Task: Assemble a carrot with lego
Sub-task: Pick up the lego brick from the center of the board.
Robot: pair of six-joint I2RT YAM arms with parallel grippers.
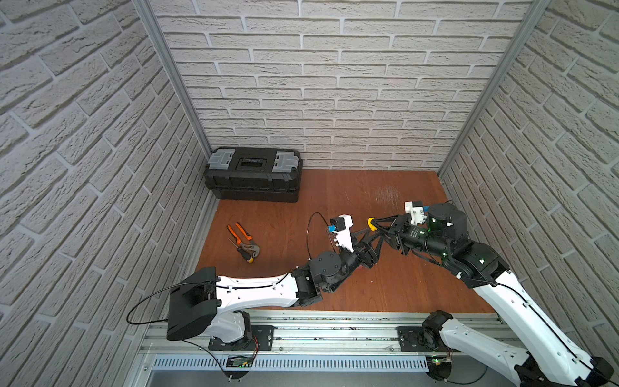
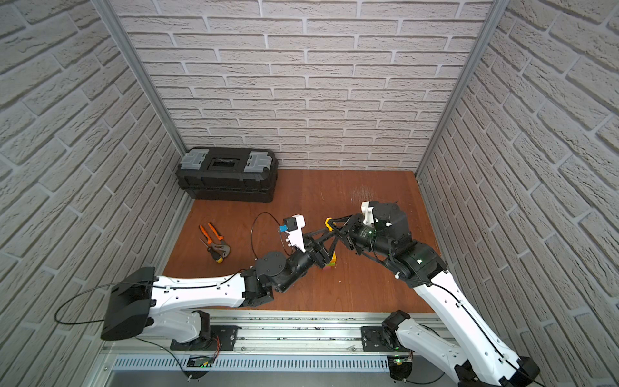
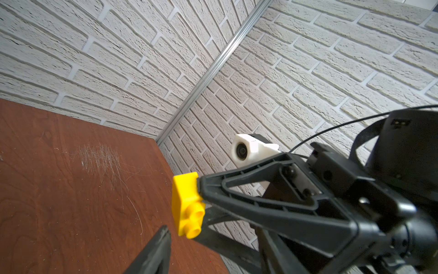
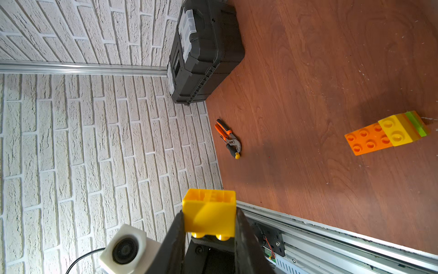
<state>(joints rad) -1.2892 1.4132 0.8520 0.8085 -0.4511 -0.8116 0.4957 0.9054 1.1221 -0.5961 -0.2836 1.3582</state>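
My right gripper [image 4: 209, 214] is shut on a small yellow lego brick [image 4: 209, 210], held above the wooden table [image 1: 351, 201]; the brick also shows in both top views [image 1: 370, 222] [image 2: 328, 223]. My left gripper [image 1: 373, 234] points up at that brick from the left and stands open. One of its fingers [image 3: 158, 246] shows just beside the brick [image 3: 187, 204]; its other finger shows in front of the right gripper. The carrot [image 4: 388, 134], an orange brick with a yellow brick and lime green joined to it, lies on the table. In a top view it peeks out under the left wrist [image 2: 332, 262].
A black toolbox [image 1: 254, 174] stands at the back left corner. Orange-handled pliers [image 1: 243, 239] and a small screwdriver lie on the left of the table. Brick-pattern walls close in three sides, and a metal rail [image 1: 318, 328] runs along the front.
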